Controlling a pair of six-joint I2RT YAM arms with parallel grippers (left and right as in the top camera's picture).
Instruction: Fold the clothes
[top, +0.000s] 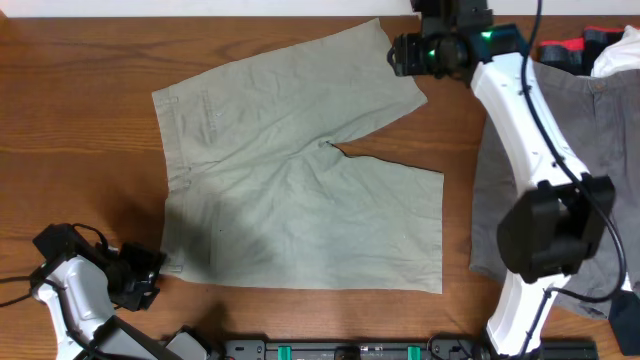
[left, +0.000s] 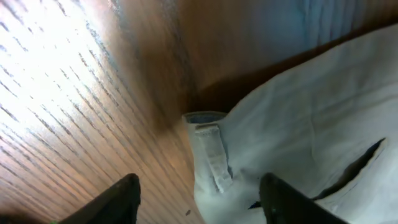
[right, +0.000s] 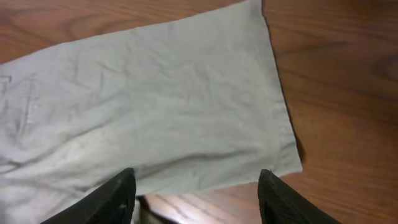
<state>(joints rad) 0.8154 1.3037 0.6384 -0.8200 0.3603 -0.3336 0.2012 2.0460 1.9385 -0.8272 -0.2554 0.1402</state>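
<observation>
A: Where did the khaki shorts (top: 290, 170) sit relative to our tools?

B: They lay spread flat on the table (top: 80, 150). The waistband corner (left: 208, 146) sat just ahead of the left gripper (left: 199, 186), centred on the gap between its fingers. The leg hem (right: 283, 134) lay ahead of the right gripper (right: 196, 183), toward its right finger. The grey shorts (top: 490, 200) lay well behind the right gripper, touched by neither tool.

A: What did we record for the jaws?

B: Both stood partly open, holding nothing.

A: How did we judge the grasp should be done?

B: We took the step to be pinching both points for a fold.
1. Shift the right gripper until the hem was centred.
2. Descend until one finger slid under the edge.
3. Close on all layers.
4. Lift both ends evenly, keeping the cloth taut, or the fold could wrinkle.
</observation>
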